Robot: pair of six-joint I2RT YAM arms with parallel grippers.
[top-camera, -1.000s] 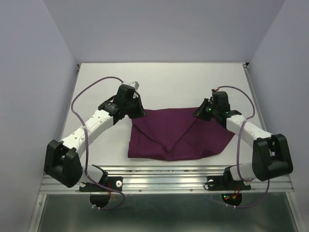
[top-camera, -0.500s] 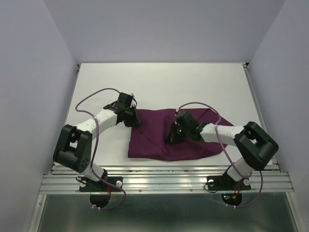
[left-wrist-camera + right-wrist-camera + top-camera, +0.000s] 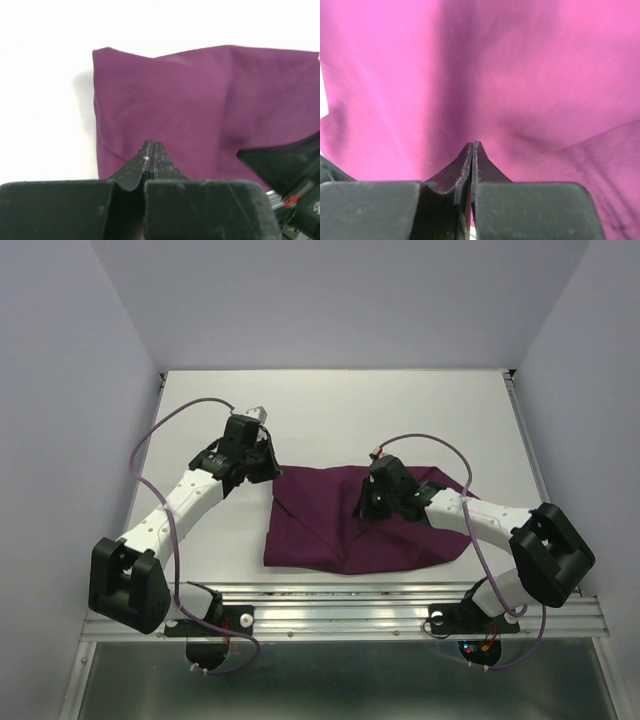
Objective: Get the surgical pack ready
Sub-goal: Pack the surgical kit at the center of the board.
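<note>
The surgical pack (image 3: 330, 530) is a large deep-purple cloth lying folded on the white table near the front edge. In the left wrist view the surgical pack (image 3: 200, 100) spreads out below. My left gripper (image 3: 271, 473) hangs at its far left corner. My left gripper (image 3: 151, 145) is shut with nothing between the jaws. My right gripper (image 3: 363, 510) is low over the cloth's middle. The surgical pack (image 3: 530, 75) fills the right wrist view, where my right gripper (image 3: 472, 145) is shut and no fold shows pinched in it.
The white table (image 3: 340, 410) stretches behind the cloth to grey walls on three sides. A metal rail (image 3: 340, 605) runs along the near edge. My right arm's forearm (image 3: 470, 515) lies across the cloth's right part.
My right gripper has swung from the cloth's far right corner to its middle. My left gripper dipped toward the cloth's left corner, then drew back up and left.
</note>
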